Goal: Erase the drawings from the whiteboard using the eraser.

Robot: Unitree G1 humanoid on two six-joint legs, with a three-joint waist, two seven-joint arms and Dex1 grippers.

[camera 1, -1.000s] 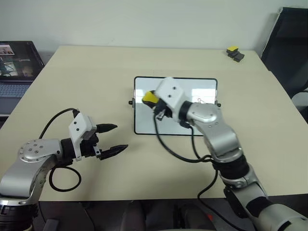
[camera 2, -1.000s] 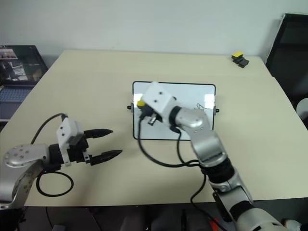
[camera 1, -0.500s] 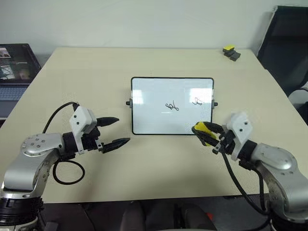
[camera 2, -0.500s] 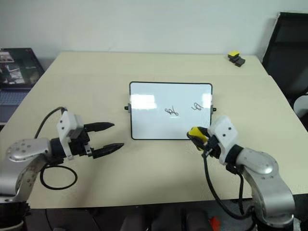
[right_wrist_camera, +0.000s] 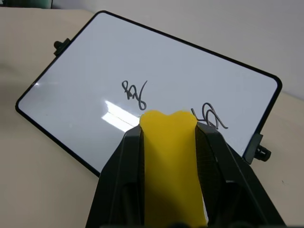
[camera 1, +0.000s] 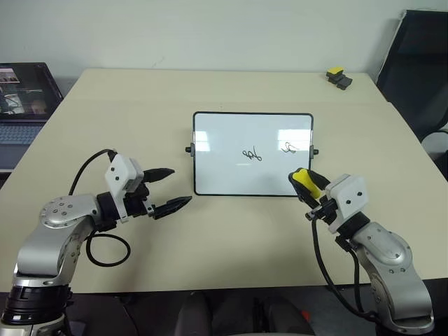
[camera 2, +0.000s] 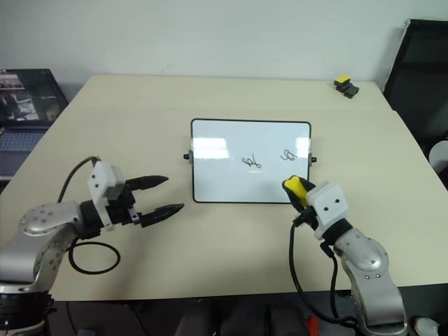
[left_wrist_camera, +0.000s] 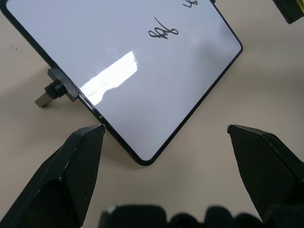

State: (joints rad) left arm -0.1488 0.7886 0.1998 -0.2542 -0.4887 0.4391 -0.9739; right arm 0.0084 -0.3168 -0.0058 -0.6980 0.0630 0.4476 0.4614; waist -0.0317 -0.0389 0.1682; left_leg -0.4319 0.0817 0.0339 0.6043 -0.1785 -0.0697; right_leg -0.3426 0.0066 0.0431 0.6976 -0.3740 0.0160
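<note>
We see the eraser (camera 1: 305,183) clamped between the two black fingers of the right gripper (camera 1: 313,196), its yellow end sticking out past the fingertips. Its long axis runs along the fingers, pointing away from us and to the left toward the whiteboard (camera 1: 231,140). In the head views it sits just at the board's near right corner, over the frame; whether it touches the surface we cannot tell.

The whiteboard lies flat near the middle of the table (camera 1: 210,91), long side running left to right, a small black knob (camera 1: 190,149) at each short end. Two drawings (camera 1: 250,154) show on it: one near the centre, the other (camera 1: 288,148) toward the right edge, both beyond the eraser's tip.

Our left gripper (camera 1: 170,189) hovers off the board's near left corner, fingers spread apart and holding nothing, pointing toward the board's left edge.

Bare tabletop surrounds the board on all sides, with wide room behind it and to the left. A yellow-topped black object (camera 1: 339,77) sits at the far right corner of the table, well apart. A laptop (camera 1: 24,98) stands beyond the left edge.
</note>
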